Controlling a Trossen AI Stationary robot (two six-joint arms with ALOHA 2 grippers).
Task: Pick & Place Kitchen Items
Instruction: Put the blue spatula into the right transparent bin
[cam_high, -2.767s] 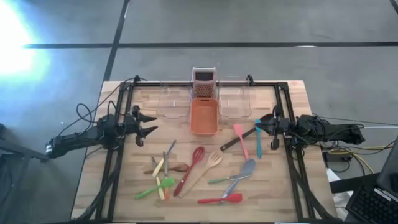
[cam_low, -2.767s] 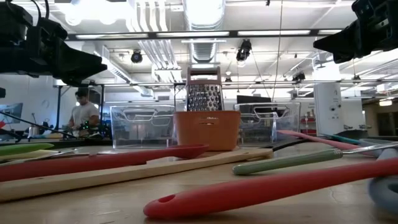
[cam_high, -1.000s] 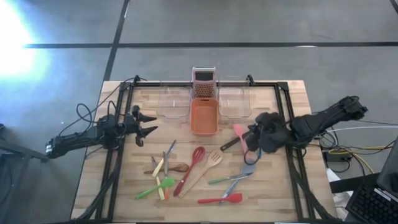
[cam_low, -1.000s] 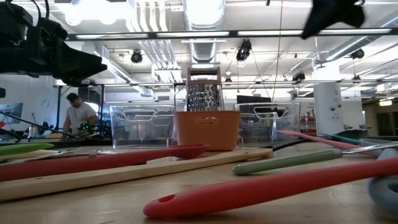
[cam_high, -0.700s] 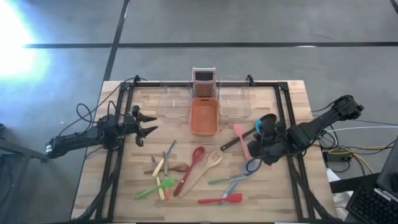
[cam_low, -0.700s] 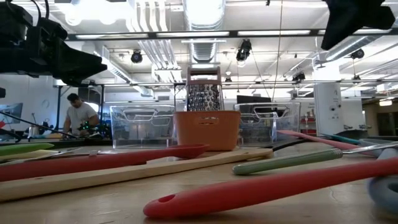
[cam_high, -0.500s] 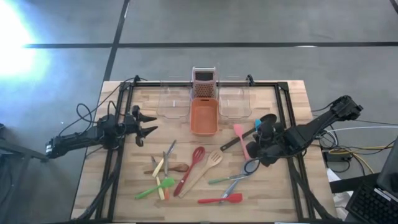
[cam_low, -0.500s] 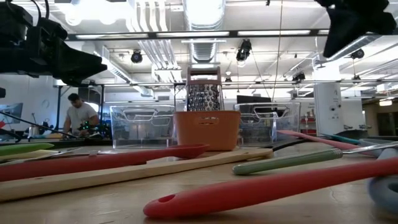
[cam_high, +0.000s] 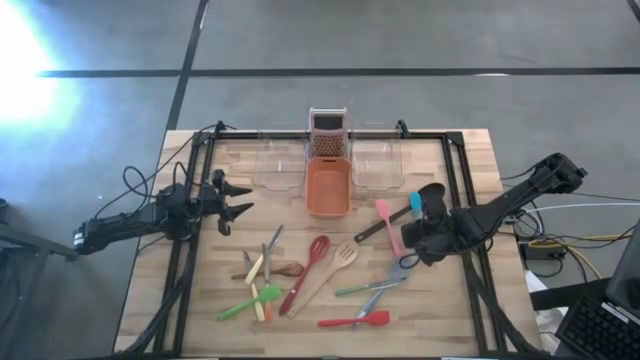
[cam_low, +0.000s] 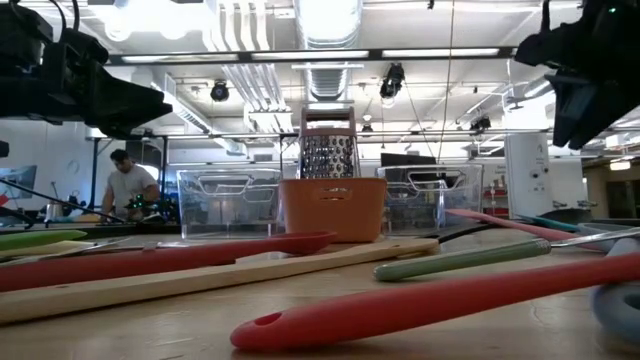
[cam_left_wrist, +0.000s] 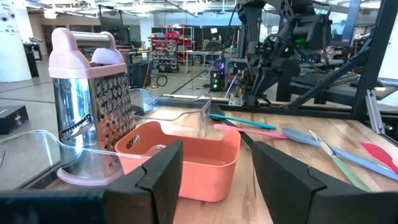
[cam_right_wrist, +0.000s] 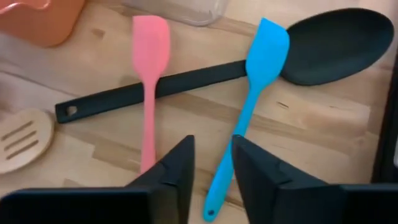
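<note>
1. While the right hand (cam_right_wrist: 210, 163) hangs partly open and empty, the blue spatula (cam_right_wrist: 249, 106) lies just ahead between its fingers, long axis crossing the black spoon (cam_right_wrist: 205, 71).
2. The left hand (cam_high: 236, 197), open, empty, waits well apart from that spatula.

place: robotics lab | evidence: exposed ceiling ducts (cam_low: 330, 25), equipment racks (cam_left_wrist: 177, 46), concrete floor (cam_high: 300, 40)

My two arms are dark and jointed, trailing black cables; my right gripper (cam_right_wrist: 210, 174) has two matte black, blocky, angular fingers (cam_right_wrist: 176, 171).
</note>
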